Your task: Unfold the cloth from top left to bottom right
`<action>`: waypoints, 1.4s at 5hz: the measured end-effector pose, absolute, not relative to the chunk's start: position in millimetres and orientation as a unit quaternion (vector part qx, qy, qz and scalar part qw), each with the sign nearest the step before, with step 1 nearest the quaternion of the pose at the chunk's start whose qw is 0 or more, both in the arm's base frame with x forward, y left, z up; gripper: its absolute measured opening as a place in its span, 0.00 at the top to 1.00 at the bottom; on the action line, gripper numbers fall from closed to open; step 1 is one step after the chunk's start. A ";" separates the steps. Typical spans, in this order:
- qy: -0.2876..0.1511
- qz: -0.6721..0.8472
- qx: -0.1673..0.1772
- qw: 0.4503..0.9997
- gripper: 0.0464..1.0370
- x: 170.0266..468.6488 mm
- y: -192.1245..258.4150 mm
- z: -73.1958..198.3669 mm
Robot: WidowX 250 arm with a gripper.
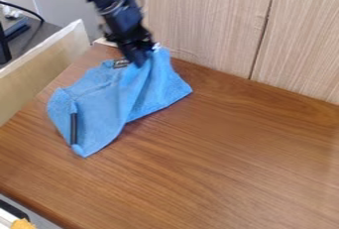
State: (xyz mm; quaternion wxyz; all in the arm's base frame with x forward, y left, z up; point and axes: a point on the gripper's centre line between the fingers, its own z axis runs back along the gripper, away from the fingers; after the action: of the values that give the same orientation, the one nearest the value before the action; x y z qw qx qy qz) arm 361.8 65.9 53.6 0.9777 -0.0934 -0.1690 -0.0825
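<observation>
The gripper (139, 60) hangs down from the upper left, at the top edge of the blue cloth (99, 106), and is shut on it. From there the fabric is drawn up into a peak, with folds running down below the gripper. The cloth lies crumpled on the left part of the wooden table, one corner pointing toward the front and another to the right. A narrow black strip (73, 129) shows on its left part, and a small dark tag (120, 63) sits just left of the gripper.
A wood-grain panel (205, 20) stands along the table's back edge. A pale board (46, 67) borders the left side, with dark equipment beyond it. The brown tabletop (232, 158) extends right and forward of the cloth. An orange item (23, 224) shows at the lower left corner.
</observation>
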 end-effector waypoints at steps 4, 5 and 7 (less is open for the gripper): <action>-0.146 -0.219 -0.109 0.959 0.99 329.3 -33.3 33.5; -0.118 -0.239 -0.109 0.958 0.97 321.1 -41.7 12.4; -0.098 -0.240 -0.099 0.961 0.54 319.3 -39.4 2.0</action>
State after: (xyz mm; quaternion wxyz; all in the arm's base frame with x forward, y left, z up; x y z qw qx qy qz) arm 319.3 -39.4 2.0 0.9608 -0.0987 -0.0980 -0.2396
